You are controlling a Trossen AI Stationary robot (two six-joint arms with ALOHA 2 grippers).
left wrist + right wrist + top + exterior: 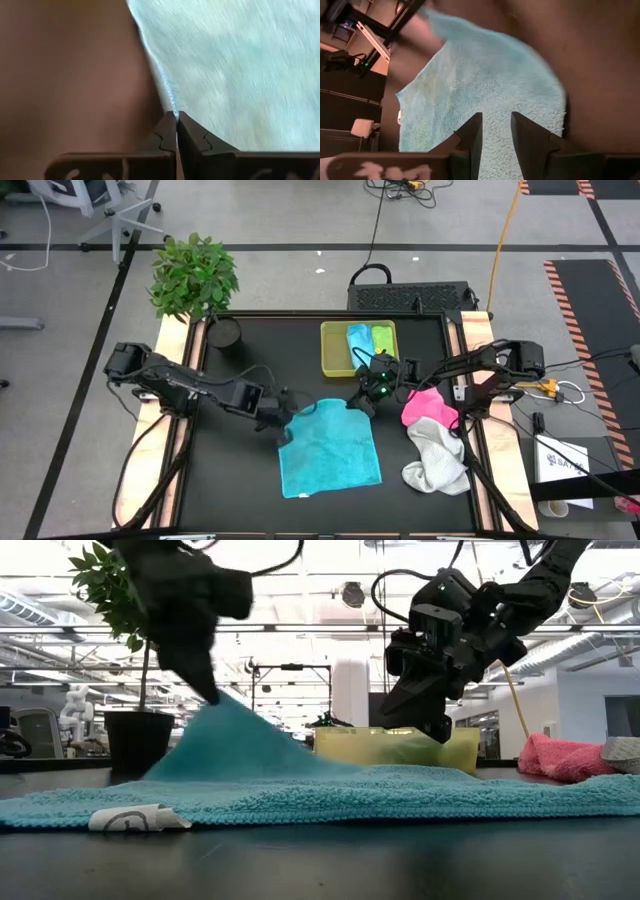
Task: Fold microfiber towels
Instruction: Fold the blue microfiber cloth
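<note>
At the centre of the high view the teal towel (330, 448) lies flat, left gripper (285, 418) pinching its upper-left corner; the right gripper (368, 393), fingers apart, hovers over the upper-right corner.

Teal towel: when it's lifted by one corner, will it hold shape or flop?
Probably flop: the teal towel already drapes in a slack tent below the left hand, shut on its corner. Likely light, since one small pinch raises that corner. The looped pile looks grippy, so slipping seems unlikely.
</note>
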